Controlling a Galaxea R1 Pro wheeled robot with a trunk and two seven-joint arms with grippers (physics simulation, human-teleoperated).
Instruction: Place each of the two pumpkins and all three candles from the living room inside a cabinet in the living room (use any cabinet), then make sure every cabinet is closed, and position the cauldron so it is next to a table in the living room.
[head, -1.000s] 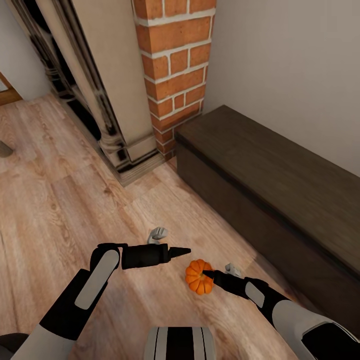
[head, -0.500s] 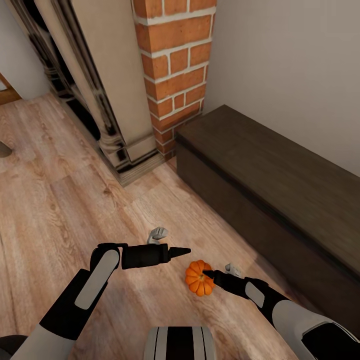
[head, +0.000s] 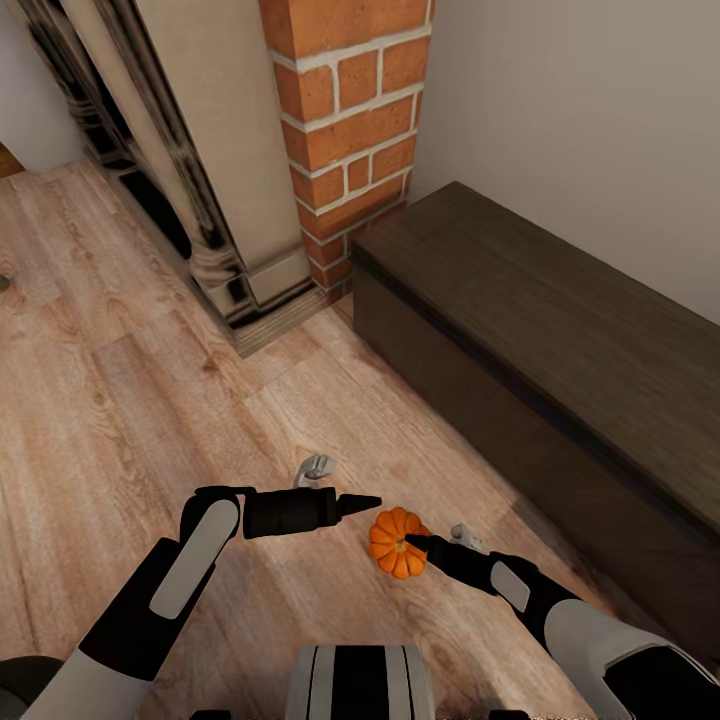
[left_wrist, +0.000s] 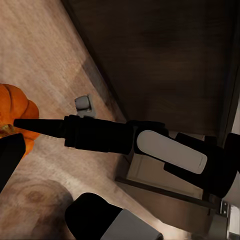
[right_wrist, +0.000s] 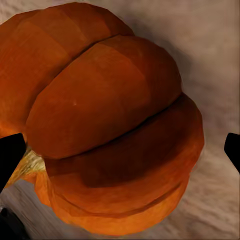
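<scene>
— Wood floor (head: 120, 380) ran under me, with a brick pillar (head: 345, 130) and the cabinet (head: 560, 400) along the wall. Where was the pumpkin?

— The pumpkin (head: 398, 541) sat on the floor before the cabinet. My right gripper (head: 412, 543) reached low over it, fingers (right_wrist: 10, 155) spread wide on either side.

— And your left?

— My left gripper (head: 368, 500) was stretched level, pointing toward the cabinet, its tips wide apart.
</scene>
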